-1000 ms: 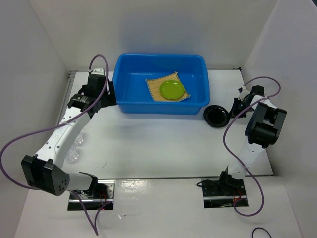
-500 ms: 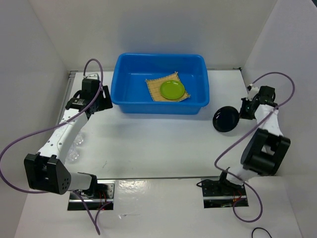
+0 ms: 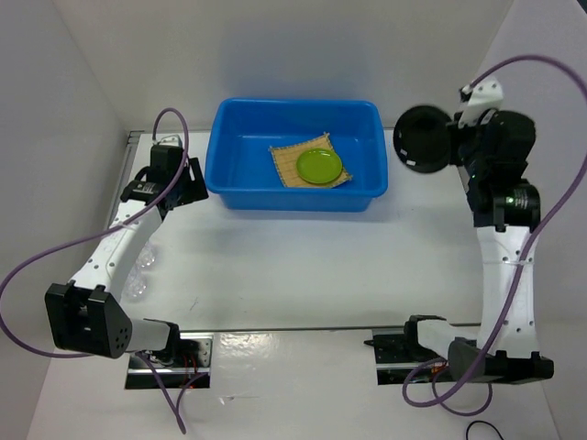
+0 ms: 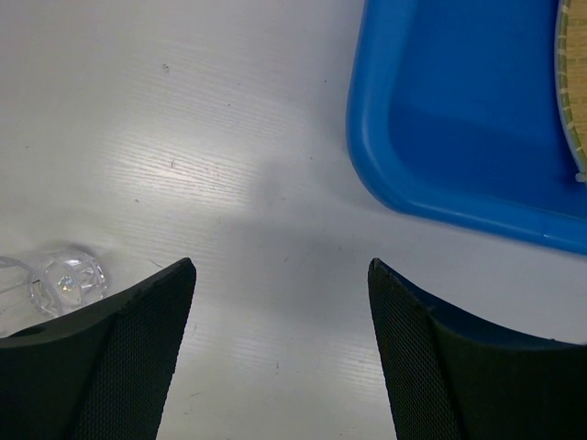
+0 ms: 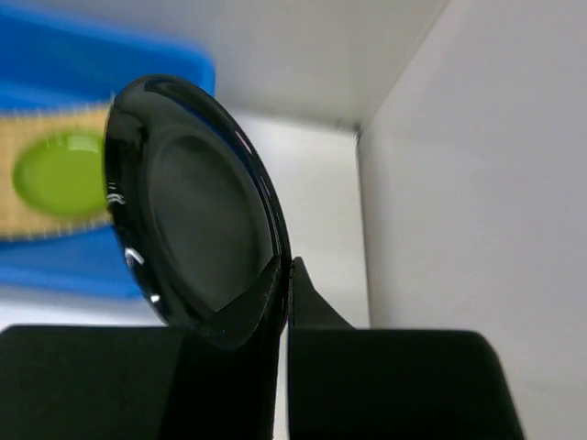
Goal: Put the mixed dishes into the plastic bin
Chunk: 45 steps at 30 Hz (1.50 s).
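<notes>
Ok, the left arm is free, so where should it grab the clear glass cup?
Probably across its round wall, from straight above: the clear glass cup is small and seems to stand mouth up on the table, so the open left gripper could straddle it.

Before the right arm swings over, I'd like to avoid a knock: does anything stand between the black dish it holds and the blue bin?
Nothing visible does. The black dish, pinched on edge in the right pincer, is just right of the blue bin; only bare table lies between. Inside, the green plate rests on the mat.
</notes>
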Each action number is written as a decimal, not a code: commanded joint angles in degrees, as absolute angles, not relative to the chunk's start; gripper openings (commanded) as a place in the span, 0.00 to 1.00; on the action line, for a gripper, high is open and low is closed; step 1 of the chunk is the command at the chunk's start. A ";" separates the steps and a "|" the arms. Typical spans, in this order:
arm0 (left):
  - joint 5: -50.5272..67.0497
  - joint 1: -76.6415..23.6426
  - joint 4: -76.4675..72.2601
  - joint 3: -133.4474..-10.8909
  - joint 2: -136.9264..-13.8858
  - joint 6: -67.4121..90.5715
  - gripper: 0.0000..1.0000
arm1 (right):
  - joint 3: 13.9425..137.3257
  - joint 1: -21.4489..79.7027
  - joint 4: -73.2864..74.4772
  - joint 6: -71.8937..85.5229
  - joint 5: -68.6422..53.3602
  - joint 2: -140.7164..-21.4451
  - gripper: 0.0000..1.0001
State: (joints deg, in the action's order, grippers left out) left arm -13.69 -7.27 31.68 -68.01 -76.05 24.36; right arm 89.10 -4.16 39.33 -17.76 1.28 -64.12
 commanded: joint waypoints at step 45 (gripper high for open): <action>-25.40 -7.21 29.00 -65.92 -80.60 26.98 0.82 | 156.19 11.07 56.16 -12.48 -14.60 -143.37 0.82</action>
